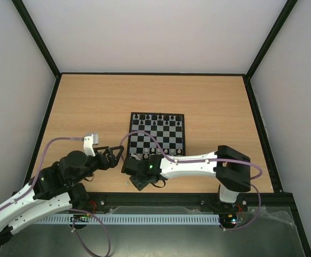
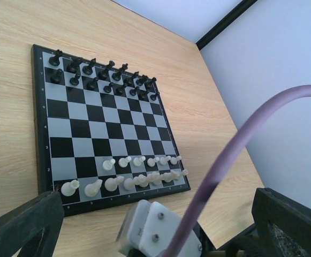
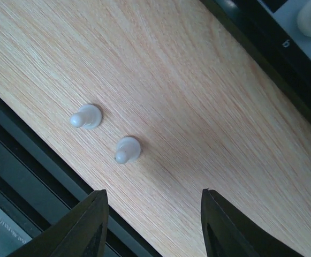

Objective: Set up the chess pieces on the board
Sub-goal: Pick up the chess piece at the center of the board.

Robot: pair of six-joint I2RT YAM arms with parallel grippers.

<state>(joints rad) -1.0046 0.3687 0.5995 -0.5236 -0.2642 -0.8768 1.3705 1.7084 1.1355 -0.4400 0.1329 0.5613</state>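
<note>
Pawns (image 3: 127, 149), 2, off board (image 3: 267, 37); R gripper (image 3: 152, 195) jaws spread, empty; L gripper (image 2: 158, 225) spread wide, tips in view.

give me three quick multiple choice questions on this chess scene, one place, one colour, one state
1. The two loose white pawns lie: A in a bowl; B on the bare table beside the board; C on an arm.
2. The pieces on the board's far two rows are: A white; B red; C black.
3. The left gripper is: A open and empty; B shut on a pawn; C shut on a cable.
B, they rest on wood; C, all dark there; A, jaws wide apart, nothing between.
</note>
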